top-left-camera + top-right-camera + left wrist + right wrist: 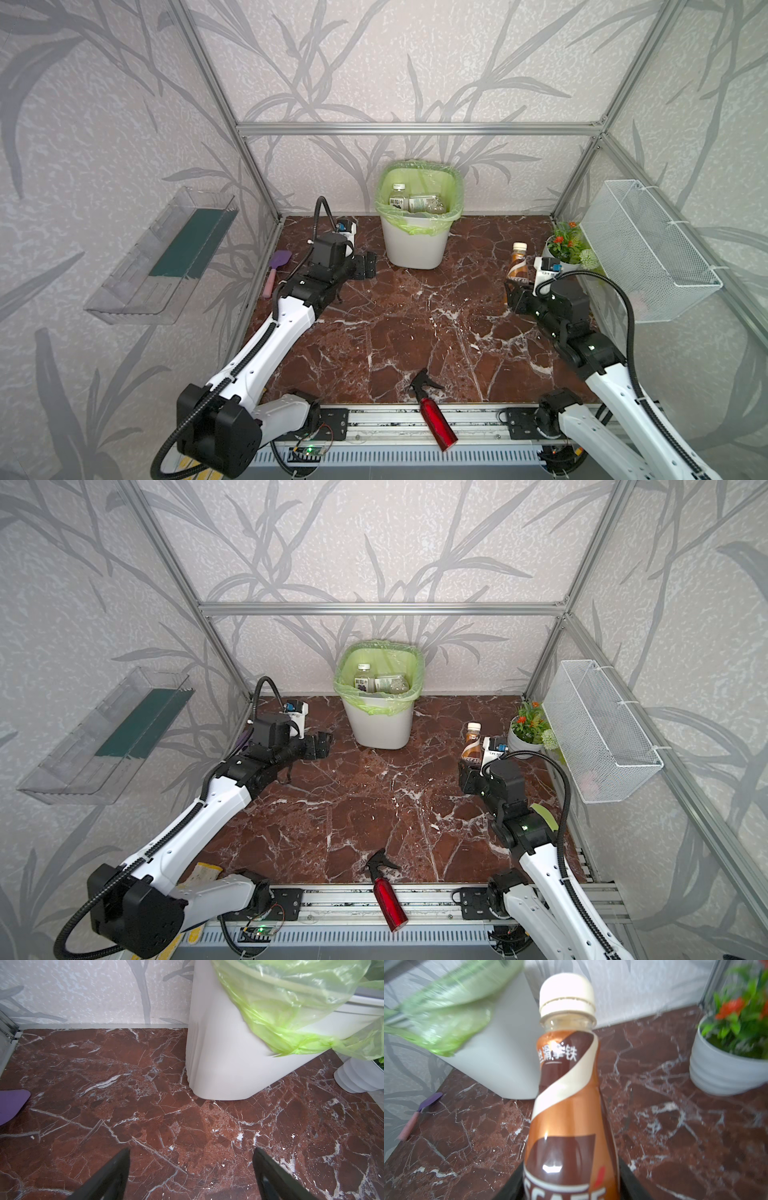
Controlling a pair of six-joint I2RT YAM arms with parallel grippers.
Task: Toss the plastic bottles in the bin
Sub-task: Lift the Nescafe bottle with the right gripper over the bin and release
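Observation:
The bin (413, 245) (380, 725) stands at the back middle, white with a light-green bag over its rim. Two clear plastic bottles (399, 197) (428, 203) lie inside it. A brown coffee bottle (518, 266) (472, 746) (566, 1105) with a cream cap stands at the right, near the flower pot. My right gripper (515, 291) (571, 1161) is shut on its lower body, a finger pressed against each side. My left gripper (368, 266) (191, 1149) hangs open and empty over bare marble, left of the bin (218, 1053).
A red spray bottle (432, 411) lies at the front edge. A purple spatula (276, 266) lies by the left wall. A white flower pot (561, 249) sits back right under a wire-mesh basket (648, 249). A clear shelf (166, 253) hangs on the left wall.

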